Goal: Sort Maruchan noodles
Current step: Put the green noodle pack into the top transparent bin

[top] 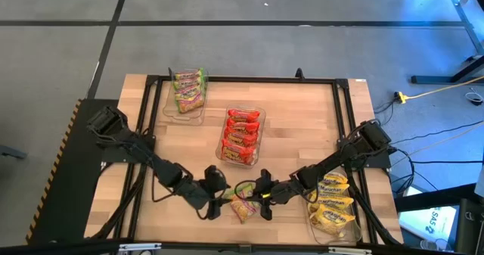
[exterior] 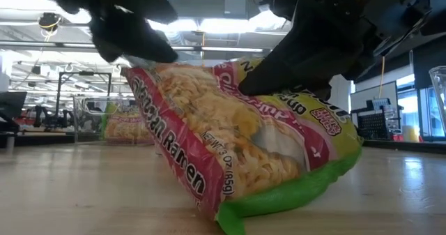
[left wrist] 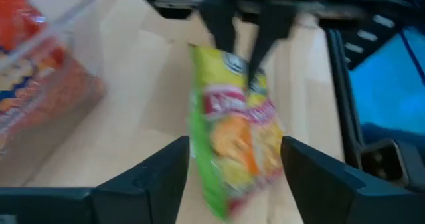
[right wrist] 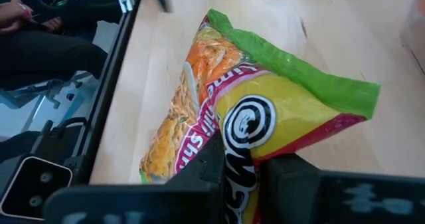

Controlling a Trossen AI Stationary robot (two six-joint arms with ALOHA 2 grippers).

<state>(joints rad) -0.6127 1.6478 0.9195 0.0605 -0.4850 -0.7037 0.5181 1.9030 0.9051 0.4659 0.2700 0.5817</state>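
Right gripper (top: 265, 197): fingers (right wrist: 275, 174) pinched together on one end of a green-edged noodle packet (top: 242, 206), seen in the right wrist view with the crinkled plastic squeezed between them. The packet lies at the near edge of the table (top: 302, 126), tilted, one end raised in the grip and the green edge down on the wood in the low view (exterior: 244, 158).

Left gripper (top: 217, 197): fingers (left wrist: 149, 177) spread wide, one on each side of the same packet (left wrist: 236, 137), not pressing on it; it stands just beside the packet, on the side opposite the right gripper.

Relative to the held packet: a clear tray of red packets (top: 242, 134) sits farther in, near the table's middle; a tray of green-edged packets (top: 187, 92) stands well apart at the far left corner; a tray of yellow packets (top: 333, 202) lies near it on the right, beneath the right arm.

In the right wrist view a person's hand (right wrist: 13, 14) shows beyond the table edge.
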